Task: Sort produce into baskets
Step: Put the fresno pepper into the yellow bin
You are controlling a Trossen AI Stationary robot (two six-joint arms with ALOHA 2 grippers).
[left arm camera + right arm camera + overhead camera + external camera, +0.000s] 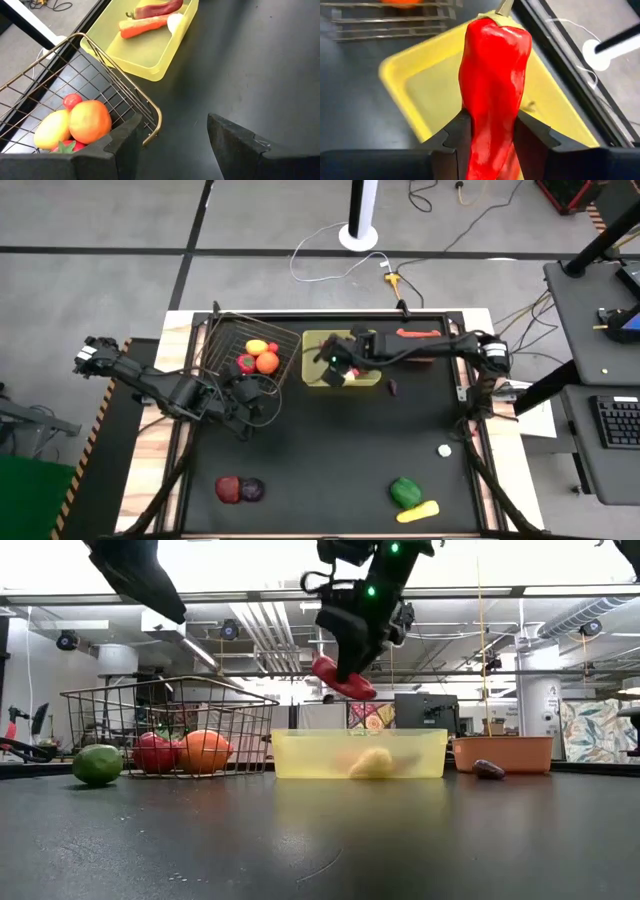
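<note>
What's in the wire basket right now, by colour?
Red: 2, a small tomato and a red piece with a green top
Orange: 1, an orange fruit
Yellow: 1, a lemon
Total: 4 in the wire basket

Black keyboard on desk beside table

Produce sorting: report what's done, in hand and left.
Done: fruit sits in the wire basket; a carrot lies in the yellow tray. In hand: the right gripper holds a red pepper above that tray. Left: green pepper and several others on the table.
</note>
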